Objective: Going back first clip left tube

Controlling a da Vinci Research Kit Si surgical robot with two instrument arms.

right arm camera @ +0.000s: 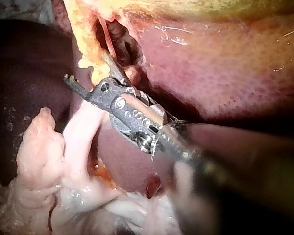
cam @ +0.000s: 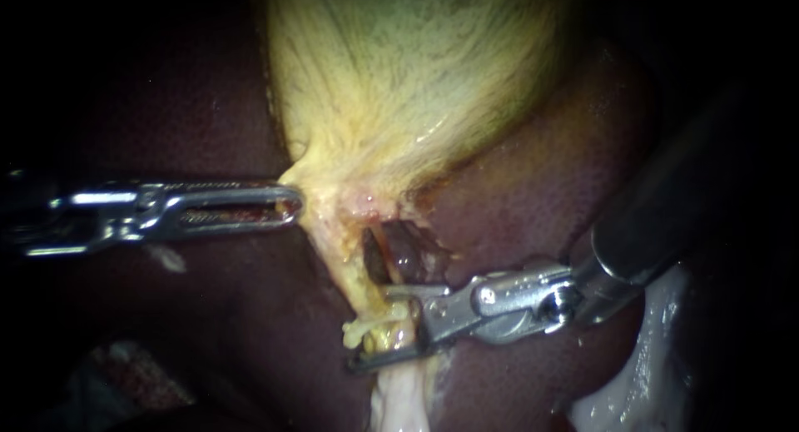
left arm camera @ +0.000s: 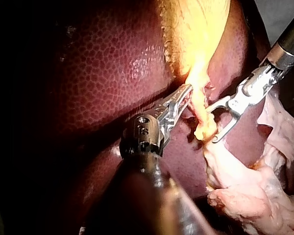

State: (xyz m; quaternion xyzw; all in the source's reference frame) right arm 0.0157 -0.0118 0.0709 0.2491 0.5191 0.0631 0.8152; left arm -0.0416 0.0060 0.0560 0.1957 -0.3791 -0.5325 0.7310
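Observation:
The yellow gallbladder (cam: 408, 74) hangs over the dark liver (cam: 208, 315). My left instrument (cam: 291, 207) comes in level from the left, and its jaws are shut on the edge of the gallbladder's neck (left arm camera: 193, 81). Below the neck a small window opens, with a thin reddish tube (cam: 380, 242) crossing it and a yellow strand (cam: 345, 261) on its left side. My right instrument (cam: 384, 325) stands at the strand's lower end with its jaws open. One jaw lies above and one below the strand's frayed yellow end (right arm camera: 89, 58). I see a pale yellowish clip across the lower part of the strand, between the open jaws.
Pale white tissue (cam: 399, 399) hangs below the right instrument's jaws, and more of it lies at the lower right (cam: 641, 374). Liver (right arm camera: 225, 63) surrounds the window on both sides. The right instrument's dark shaft (cam: 666, 207) crosses the right part of the endoscope view.

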